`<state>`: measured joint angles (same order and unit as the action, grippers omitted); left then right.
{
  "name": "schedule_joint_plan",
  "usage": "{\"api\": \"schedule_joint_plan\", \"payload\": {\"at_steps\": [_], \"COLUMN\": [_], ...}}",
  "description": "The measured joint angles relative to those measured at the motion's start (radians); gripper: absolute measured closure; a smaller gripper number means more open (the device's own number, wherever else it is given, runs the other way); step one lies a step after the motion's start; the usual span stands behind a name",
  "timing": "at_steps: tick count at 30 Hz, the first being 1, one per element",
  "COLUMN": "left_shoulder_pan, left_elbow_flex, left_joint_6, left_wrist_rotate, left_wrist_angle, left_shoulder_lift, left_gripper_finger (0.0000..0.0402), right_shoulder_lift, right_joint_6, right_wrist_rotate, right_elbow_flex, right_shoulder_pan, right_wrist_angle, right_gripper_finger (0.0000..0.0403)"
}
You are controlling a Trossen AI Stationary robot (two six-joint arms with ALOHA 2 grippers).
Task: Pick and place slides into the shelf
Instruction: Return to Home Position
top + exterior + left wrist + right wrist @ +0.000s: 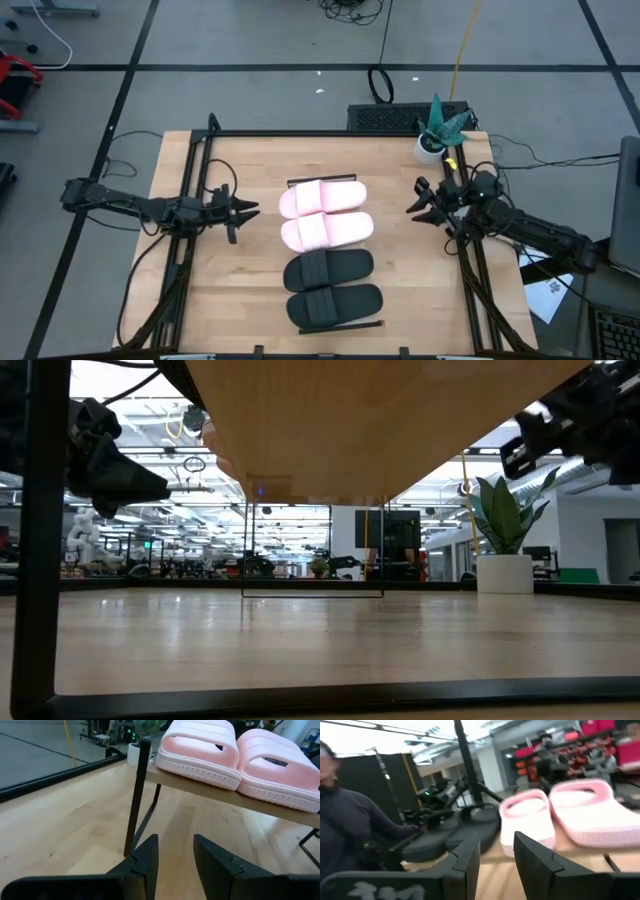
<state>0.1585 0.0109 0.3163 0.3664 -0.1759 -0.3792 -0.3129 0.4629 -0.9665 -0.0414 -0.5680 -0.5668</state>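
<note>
Four slides lie side by side on the shelf [322, 183] in the middle of the table: the pink pair [324, 214] toward the far end, the black pair [331, 287] toward the near end, soles down on the planks. The left wrist view shows the pink slides [235, 755] on the shelf's plank edge [210, 790]. The right wrist view shows pink slides [570, 815] and black slides [455, 837]. My left gripper [250, 209] hovers open left of the shelf. My right gripper [417, 203] hovers open right of it. Both hold nothing.
A small potted plant [437, 130] stands at the table's far right corner, near my right arm. Dark metal frame rails [190, 200] run along the table's left and right sides. Bare tabletop [250, 280] lies between the shelf and each arm. A person [350, 820] shows beyond the table.
</note>
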Motion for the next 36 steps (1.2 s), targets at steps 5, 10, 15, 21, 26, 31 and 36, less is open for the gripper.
{"api": "schedule_joint_plan", "payload": {"at_steps": [5,10,15,21,26,31,36], "left_shoulder_pan": [0.000,0.000,0.000,0.000,0.000,0.000,0.000], "left_elbow_flex": [0.000,0.000,0.000,0.000,0.000,0.000,0.000], "left_joint_6": [0.001,0.001,0.000,-0.026,-0.014,0.008,0.029], "left_wrist_rotate": [0.006,0.035,0.036,0.082,0.084,0.082,0.057], "left_wrist_angle": [-0.001,-0.001,0.000,0.001,-0.001,-0.005,0.009], "left_shoulder_lift": [0.000,0.000,0.000,0.000,0.000,0.000,0.000], "left_gripper_finger": [0.0282,0.0282,0.0282,0.0282,0.0282,0.0282,0.0282], "right_shoulder_lift": [0.040,0.090,0.128,0.134,0.135,0.135,0.134], "right_joint_6": [-0.113,-0.205,-0.282,-0.371,-0.396,-0.369,-0.292], "right_wrist_rotate": [0.146,0.294,0.541,0.818,0.866,0.894,0.889], "right_elbow_flex": [0.000,0.000,0.000,0.000,0.000,0.000,0.001], "right_shoulder_pan": [0.119,0.266,0.407,0.501,0.526,0.527,0.526], "right_wrist_angle": [0.143,0.196,0.314,0.355,0.336,0.331,0.332], "right_gripper_finger": [0.0293,0.0293,0.0293,0.0293,0.0293,0.0293,0.0293]}}
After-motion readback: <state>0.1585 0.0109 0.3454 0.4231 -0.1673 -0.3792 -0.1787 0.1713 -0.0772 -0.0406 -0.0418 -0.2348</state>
